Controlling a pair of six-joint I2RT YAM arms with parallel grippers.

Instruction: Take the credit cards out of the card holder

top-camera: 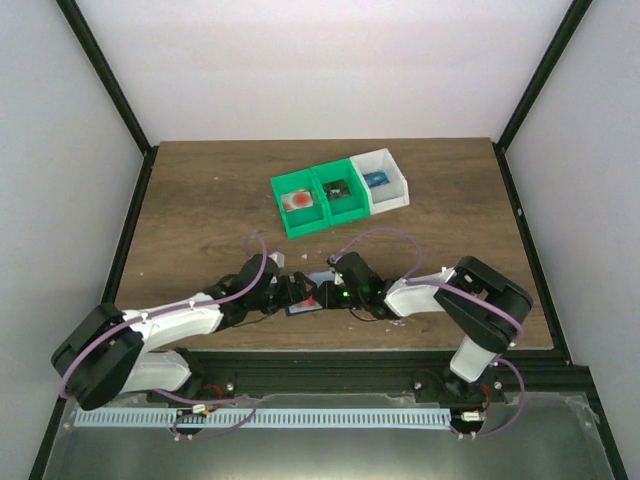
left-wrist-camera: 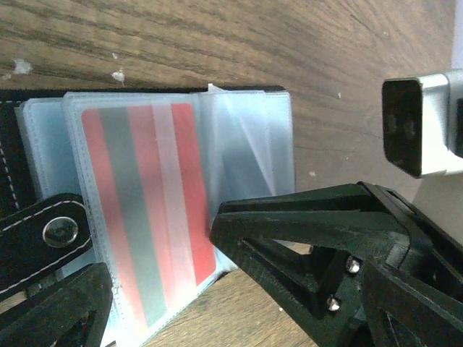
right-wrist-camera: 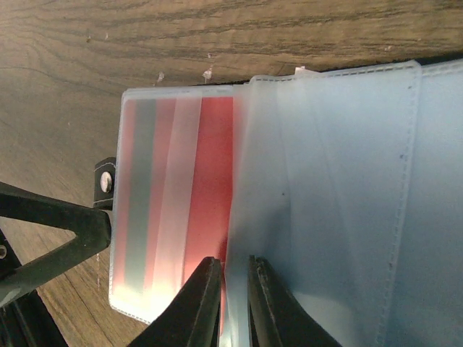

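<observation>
Card holder point(left-wrist-camera: 249, 144) lies open on bench point(top-camera: 200, 200) nr front edge, betw both arms, clear sleeves fanned out. Red credit card point(left-wrist-camera: 145, 210) w/ grey stripes sits in a sleeve, long axis running away from left wrist cam. Left pincer point(left-wrist-camera: 159, 253) wide apart, straddling that sleeve; contact unclear. Right pincer point(right-wrist-camera: 235, 289) nearly together, clamped on clear sleeve edge just beside card.

The card holder point(top-camera: 303, 306) lies on the desk point(top-camera: 200, 200), near its front edge. A credit card point(left-wrist-camera: 148, 210) sits inside it. The left end effector point(top-camera: 286, 292) is at its left side and the right end effector point(top-camera: 336, 294) at its right. Three bins point(top-camera: 308, 227) stand in a row behind it.
</observation>
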